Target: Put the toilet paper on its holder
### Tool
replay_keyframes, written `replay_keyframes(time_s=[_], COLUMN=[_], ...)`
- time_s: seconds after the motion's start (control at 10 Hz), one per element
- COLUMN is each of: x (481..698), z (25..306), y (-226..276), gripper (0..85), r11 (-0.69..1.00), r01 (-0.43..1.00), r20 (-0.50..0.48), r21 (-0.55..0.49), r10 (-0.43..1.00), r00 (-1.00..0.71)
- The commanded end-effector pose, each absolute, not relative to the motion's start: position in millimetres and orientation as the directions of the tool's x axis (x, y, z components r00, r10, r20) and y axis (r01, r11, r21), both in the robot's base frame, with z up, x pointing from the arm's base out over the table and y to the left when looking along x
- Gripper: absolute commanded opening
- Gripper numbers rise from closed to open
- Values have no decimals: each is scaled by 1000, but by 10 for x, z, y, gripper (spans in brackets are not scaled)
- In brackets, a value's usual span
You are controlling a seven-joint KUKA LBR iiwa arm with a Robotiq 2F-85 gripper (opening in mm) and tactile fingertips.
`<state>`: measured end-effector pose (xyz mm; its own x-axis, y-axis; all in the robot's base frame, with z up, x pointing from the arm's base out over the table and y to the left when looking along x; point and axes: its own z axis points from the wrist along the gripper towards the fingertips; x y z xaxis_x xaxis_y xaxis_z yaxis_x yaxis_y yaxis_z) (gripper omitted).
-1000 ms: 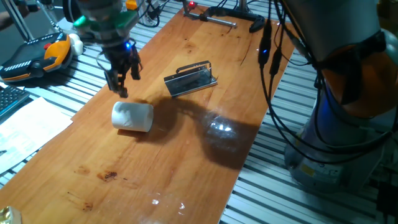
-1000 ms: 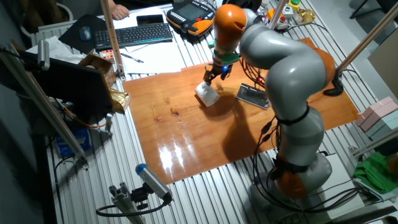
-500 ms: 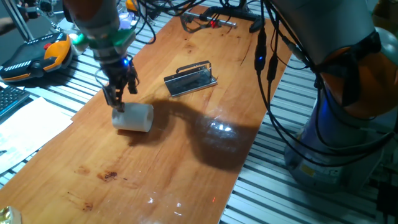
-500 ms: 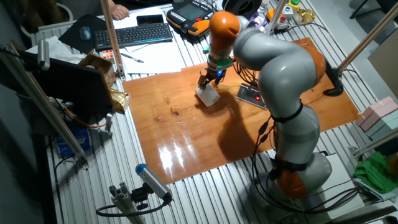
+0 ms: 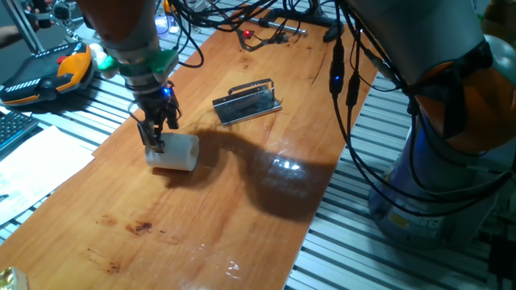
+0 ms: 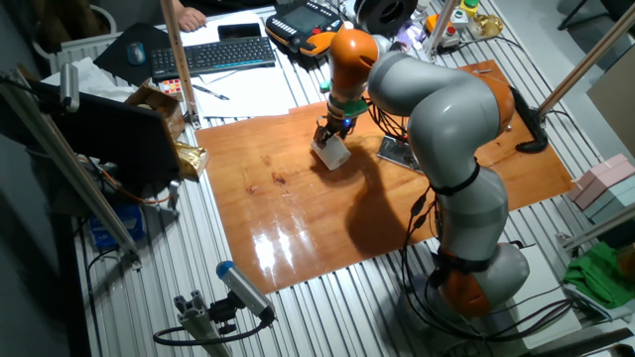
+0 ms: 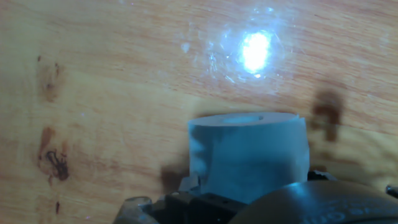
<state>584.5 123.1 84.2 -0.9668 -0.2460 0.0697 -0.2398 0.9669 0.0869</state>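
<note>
The toilet paper lies on its side on the wooden table, long axis running left-right. The gripper sits at its left end, jaws parted around it, not visibly squeezing. The holder stands farther right, well apart.

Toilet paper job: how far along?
Done: nothing placed; the toilet paper lies on its side on the table. In hand: the gripper is down at one end of it; grasp unclear. Left: lift and fit it on the holder, standing apart.
</note>
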Motion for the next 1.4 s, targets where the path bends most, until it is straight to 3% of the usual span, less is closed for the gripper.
replay_keyframes(time_s=[0.0,1.3], x=[5835,5757], z=[809,656], y=[1231,1268], gripper=[850,850], r11=[966,970], r01=[-243,-232], r20=[65,2], r21=[93,68], r10=[-249,-232], r00=[-966,-973])
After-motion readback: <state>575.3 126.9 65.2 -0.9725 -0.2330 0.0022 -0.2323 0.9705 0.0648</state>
